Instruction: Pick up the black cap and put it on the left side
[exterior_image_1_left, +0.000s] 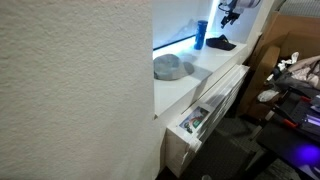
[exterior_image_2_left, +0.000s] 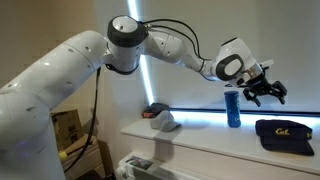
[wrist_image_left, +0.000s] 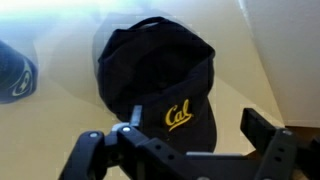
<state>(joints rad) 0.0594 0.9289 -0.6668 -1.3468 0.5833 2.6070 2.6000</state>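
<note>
Black cap (exterior_image_2_left: 283, 133) near ledge (exterior_image_2_left: 200, 140) edge, jaws released above it, blue bottle (exterior_image_2_left: 232, 106) beside, open ledge beyond

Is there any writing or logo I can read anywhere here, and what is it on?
"Cal": yellow script on the front of the black cap, clear in the wrist view.
Blue bottle: any label is too small to read.
Grey cap: no writing can be made out.
</note>
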